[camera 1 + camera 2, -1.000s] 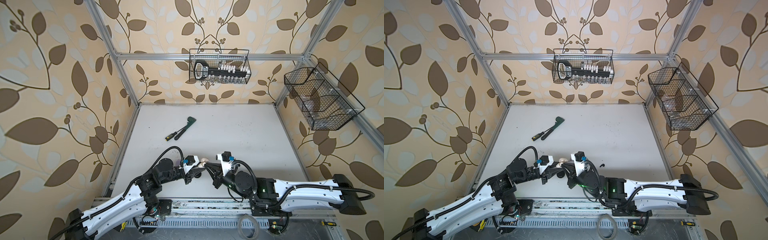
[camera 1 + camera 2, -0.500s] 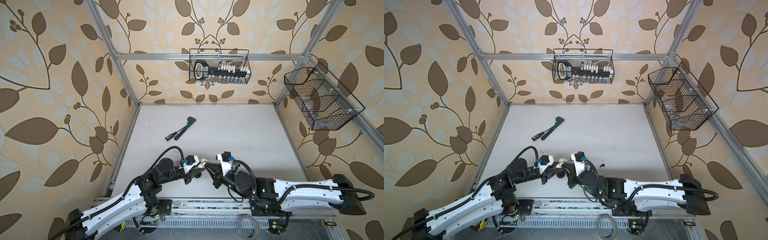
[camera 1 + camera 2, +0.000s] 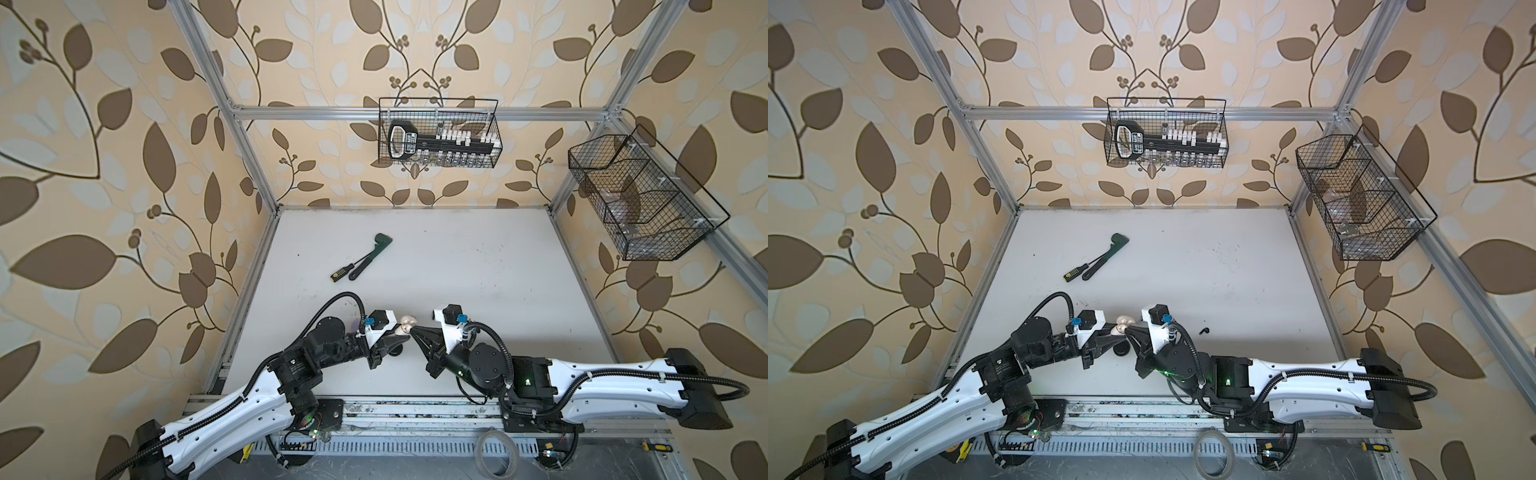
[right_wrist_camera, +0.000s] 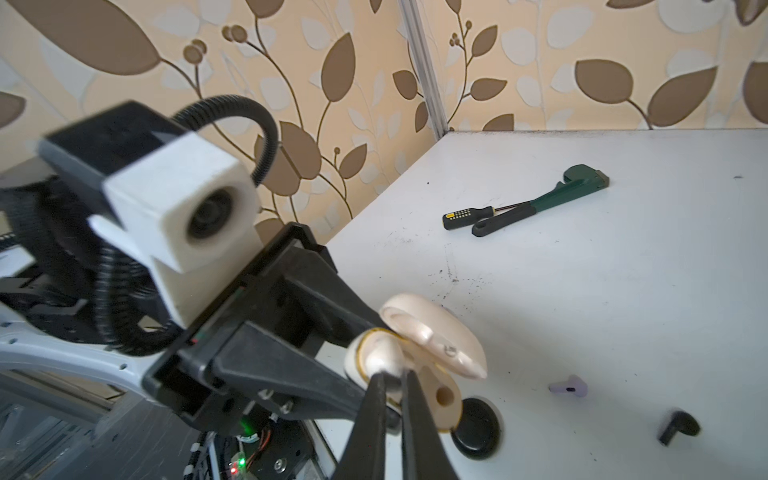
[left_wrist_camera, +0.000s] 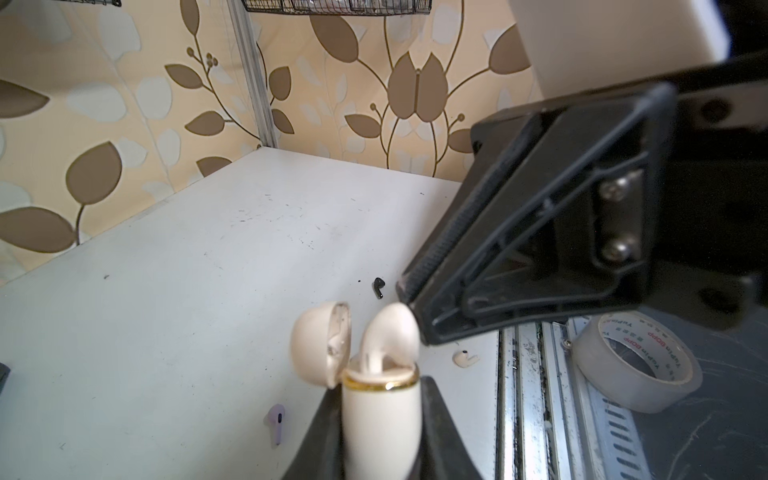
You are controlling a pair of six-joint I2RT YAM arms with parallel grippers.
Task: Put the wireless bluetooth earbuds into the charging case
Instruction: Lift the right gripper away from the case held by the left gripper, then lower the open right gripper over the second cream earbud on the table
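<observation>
- Cream charging case (image 5: 380, 432) is clamped in the left gripper (image 5: 379, 390), yeah?
- Yep, one finger squeezed on each side. The lid (image 5: 320, 345) is flipped open and the mouth faces the other arm. One cream earbud (image 5: 390, 332) has its stem down in the case, with its head poking above the gold rim.
- And the right gripper (image 4: 395, 380)?
- Jaws are basically together, tips touching that earbud's head. Honestly can't tell if it's pinching it or just resting on it.
- Other buds?
- Loose on the white table (image 5: 166, 291). There's a second cream earbud (image 5: 465, 358) near the front edge, a black earbud (image 5: 378, 287) a bit further out, and a lavender earbud (image 5: 276, 419) near the case.
- Anything else?
- A black rounded object (image 4: 476, 428) sits on the table just by the left fingers. A green pipe wrench (image 3: 376, 249) and a black screwdriver (image 3: 343, 272) lie side by side, well apart toward the back.
</observation>
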